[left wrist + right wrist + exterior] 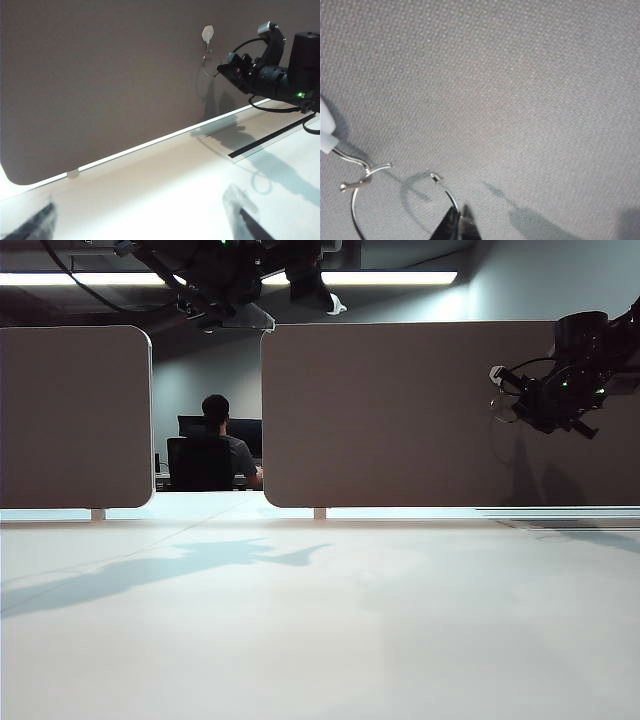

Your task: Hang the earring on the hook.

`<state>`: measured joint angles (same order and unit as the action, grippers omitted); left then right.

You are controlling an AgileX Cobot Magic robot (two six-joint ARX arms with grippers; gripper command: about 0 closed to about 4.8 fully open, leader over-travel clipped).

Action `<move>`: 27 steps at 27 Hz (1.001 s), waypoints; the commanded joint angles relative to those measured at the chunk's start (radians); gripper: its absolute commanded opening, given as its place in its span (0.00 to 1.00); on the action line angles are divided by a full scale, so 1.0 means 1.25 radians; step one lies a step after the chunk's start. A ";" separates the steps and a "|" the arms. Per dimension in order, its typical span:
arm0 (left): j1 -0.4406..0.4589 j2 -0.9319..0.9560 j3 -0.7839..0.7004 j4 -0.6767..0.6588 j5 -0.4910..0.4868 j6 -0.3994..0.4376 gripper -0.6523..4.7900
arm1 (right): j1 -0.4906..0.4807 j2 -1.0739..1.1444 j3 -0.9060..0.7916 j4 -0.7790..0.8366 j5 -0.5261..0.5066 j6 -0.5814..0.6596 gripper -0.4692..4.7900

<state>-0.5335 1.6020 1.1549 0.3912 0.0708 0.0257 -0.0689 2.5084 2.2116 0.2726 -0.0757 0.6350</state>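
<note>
The left gripper [145, 220] is seen only as two blurred fingertips held wide apart and empty, high over the table [320, 640], well apart from the work. Up and to the right, the right gripper [461, 220] is pinched shut on the earring [370, 200], a thin silver wire hoop, against the grey woven panel [520, 75]. Beside that gripper, the hoop's open end is seen at the hook [347, 157], a shiny bent wire under a pale plate. The hoop is judged engaged or nearly so; release is left.
</note>
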 commanded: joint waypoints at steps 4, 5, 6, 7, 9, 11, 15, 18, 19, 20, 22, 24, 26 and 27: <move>0.000 -0.002 0.001 -0.003 0.003 0.001 1.00 | -0.002 -0.001 -0.001 0.000 -0.003 -0.002 0.51; 0.000 -0.002 0.001 -0.005 0.003 0.001 1.00 | -0.002 -0.001 -0.001 0.004 -0.011 -0.002 0.58; 0.000 -0.002 0.001 -0.008 0.003 0.001 1.00 | -0.002 -0.001 -0.001 0.007 -0.017 -0.003 0.59; 0.000 -0.002 0.001 -0.011 0.003 0.001 1.00 | -0.002 -0.001 -0.001 0.007 -0.026 -0.005 0.59; 0.000 -0.002 0.001 -0.018 0.003 0.001 1.00 | -0.002 -0.001 -0.001 0.007 -0.031 -0.006 0.59; 0.000 -0.002 0.001 -0.021 0.003 0.000 1.00 | -0.002 -0.002 -0.001 0.007 -0.042 -0.006 0.59; 0.000 -0.002 0.001 -0.028 0.004 0.000 1.00 | -0.003 -0.003 -0.001 0.006 -0.077 -0.005 0.61; 0.000 -0.002 0.001 -0.036 0.003 0.000 1.00 | -0.006 -0.009 -0.001 -0.030 -0.116 -0.006 0.61; 0.000 -0.002 0.001 -0.038 0.003 0.000 1.00 | -0.010 -0.014 -0.001 -0.054 -0.124 -0.006 0.61; 0.000 -0.002 0.001 -0.044 0.003 0.000 1.00 | -0.010 -0.020 -0.001 -0.081 -0.135 -0.006 0.61; 0.000 -0.004 0.001 -0.052 0.003 0.000 1.00 | -0.021 -0.034 -0.001 -0.138 -0.169 -0.019 0.61; 0.000 -0.014 0.001 -0.057 0.003 0.000 1.00 | -0.030 -0.056 -0.002 -0.191 -0.208 -0.073 0.61; -0.001 -0.034 0.001 -0.056 0.003 0.000 1.00 | -0.040 -0.090 -0.002 -0.242 -0.241 -0.128 0.58; -0.001 -0.045 0.001 -0.053 0.003 0.000 1.00 | -0.043 -0.113 -0.002 -0.271 -0.260 -0.164 0.46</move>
<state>-0.5331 1.5761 1.1538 0.2947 0.0704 0.0254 -0.1196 2.4168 2.2017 -0.0345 -0.3569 0.5144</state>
